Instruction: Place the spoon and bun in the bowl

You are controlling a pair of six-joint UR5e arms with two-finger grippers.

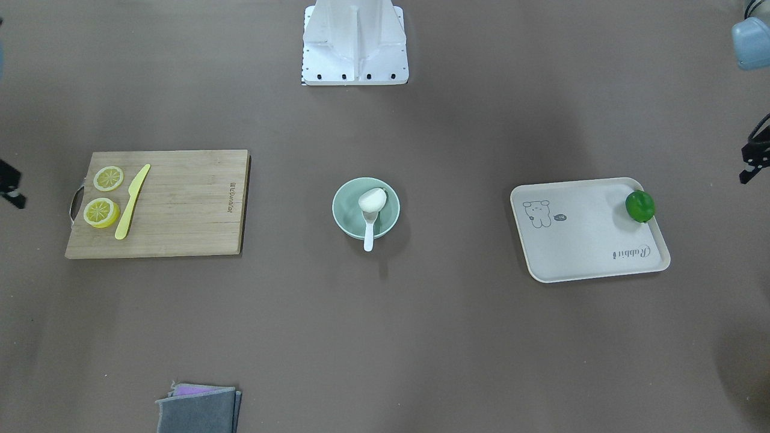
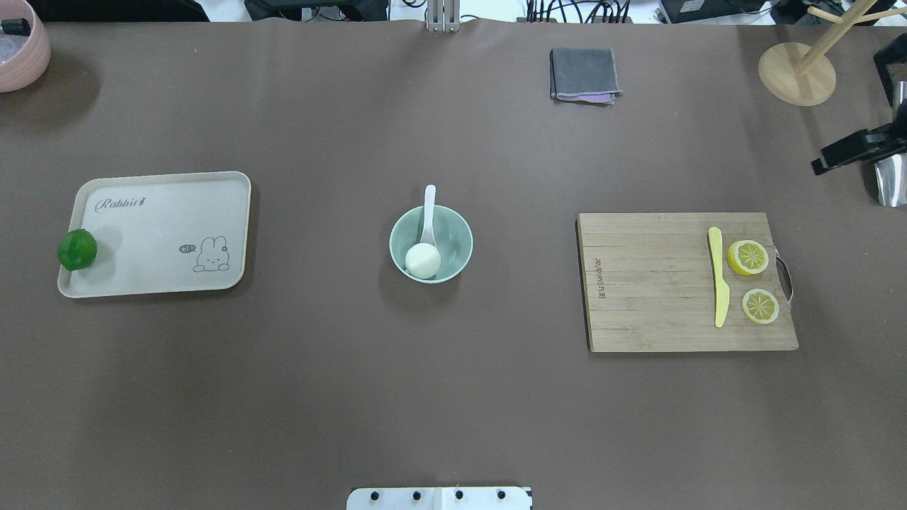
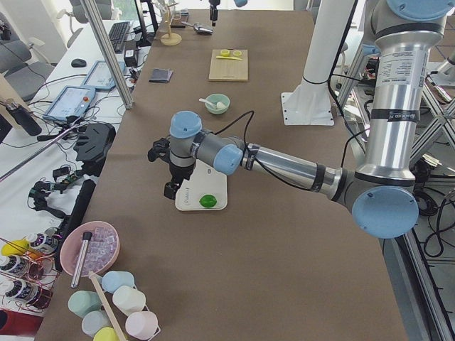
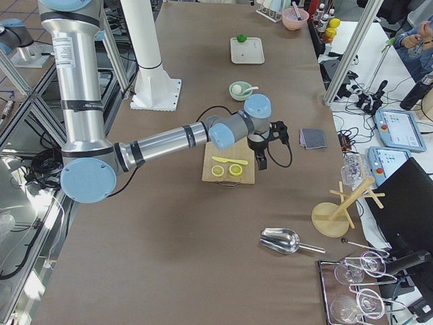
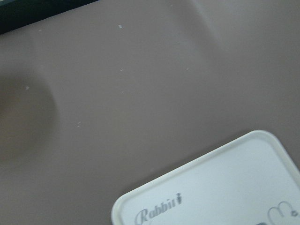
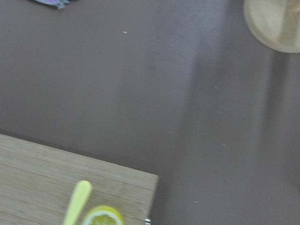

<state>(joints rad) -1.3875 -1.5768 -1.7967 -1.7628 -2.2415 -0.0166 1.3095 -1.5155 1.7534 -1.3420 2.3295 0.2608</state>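
The pale mint-green bowl (image 1: 346, 216) (image 2: 453, 234) stands at the table's middle. The white bun (image 1: 372, 198) (image 2: 422, 260) lies inside it. The white spoon (image 1: 368, 233) (image 2: 429, 212) has its scoop in the bowl under the bun, with its handle sticking out over the far rim. My left gripper (image 1: 747, 175) (image 3: 170, 189) hangs at the table's left end, beside the tray. My right gripper (image 1: 17, 200) (image 2: 819, 167) (image 4: 260, 161) hangs at the right end, beyond the cutting board. Both are far from the bowl and hold nothing visible. Their jaws are open.
A wooden cutting board (image 2: 652, 283) on the right holds a yellow knife (image 2: 719, 280) and two lemon slices (image 2: 747, 256). A beige tray (image 2: 156, 234) on the left holds a green lime (image 2: 76, 249). A grey cloth (image 2: 584, 74), a wooden stand (image 2: 797, 71) and a pink bowl (image 2: 21, 46) line the far edge.
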